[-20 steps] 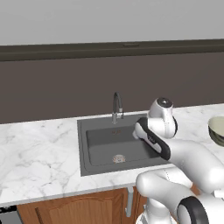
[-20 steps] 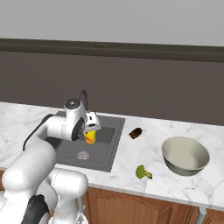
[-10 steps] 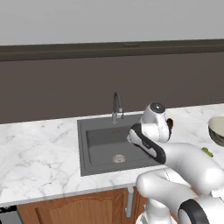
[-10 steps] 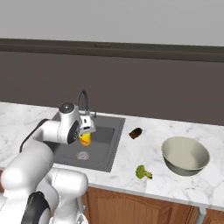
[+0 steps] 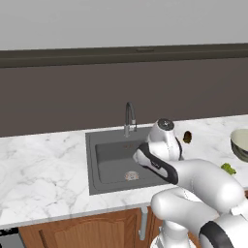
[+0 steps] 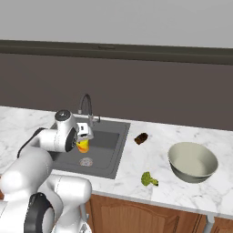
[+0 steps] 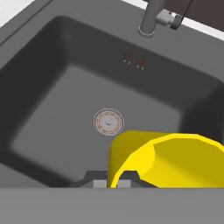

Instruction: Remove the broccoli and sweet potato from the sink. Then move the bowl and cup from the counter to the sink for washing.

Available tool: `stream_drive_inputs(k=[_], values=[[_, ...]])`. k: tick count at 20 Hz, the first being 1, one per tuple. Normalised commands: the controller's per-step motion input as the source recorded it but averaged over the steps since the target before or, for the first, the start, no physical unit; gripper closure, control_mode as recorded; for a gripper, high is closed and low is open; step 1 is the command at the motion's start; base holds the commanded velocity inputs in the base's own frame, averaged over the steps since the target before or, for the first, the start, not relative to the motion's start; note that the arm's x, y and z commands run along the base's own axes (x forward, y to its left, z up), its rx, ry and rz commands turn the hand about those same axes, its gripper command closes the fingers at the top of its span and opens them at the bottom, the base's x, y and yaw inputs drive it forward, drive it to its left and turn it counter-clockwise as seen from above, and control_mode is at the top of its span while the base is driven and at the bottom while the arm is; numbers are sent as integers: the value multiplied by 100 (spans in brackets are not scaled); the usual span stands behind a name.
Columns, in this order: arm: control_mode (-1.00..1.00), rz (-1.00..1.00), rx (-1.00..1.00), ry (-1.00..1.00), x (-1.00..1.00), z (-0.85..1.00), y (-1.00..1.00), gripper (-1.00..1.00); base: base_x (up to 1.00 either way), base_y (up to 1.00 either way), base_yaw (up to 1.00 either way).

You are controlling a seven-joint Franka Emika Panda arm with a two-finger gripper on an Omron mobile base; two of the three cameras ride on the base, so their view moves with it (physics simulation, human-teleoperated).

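Yellow cup pinched at its rim wall between the finger tips, jaws drawn tight on it; in the hand view, close against the lens at lower right, open mouth turned toward the camera, finger tips dark and low at its left edge. In the right base view, cup hanging just below the gripper, above the sink basin, clear of the floor of it as far as can be told. Round metal drain just beyond the cup's lip in the hand view, near the basin's middle; same drain below and slightly in front of the cup from the right base camera. Chrome faucet curving up at the back edge of the basin, behind the gripper. From the left base camera, forearm reaching over the right side of the sink, cup itself hidden behind the arm. Out on the counter, right of the basin: sweet potato near the sink's rear corner, broccoli nearer the front edge, grey-green bowl well to the right of both, upright, pale inside showing.
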Motion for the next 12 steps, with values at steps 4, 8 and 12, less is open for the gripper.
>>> stream_drive_inputs(k=[4,8,12], values=[[-100,1,0,0,6,-13,25,100,0,0,0],[-100,0,0,0,11,-10,23,100,0,0,0],[-100,0,0,0,6,-9,24,100,0,0,0]])
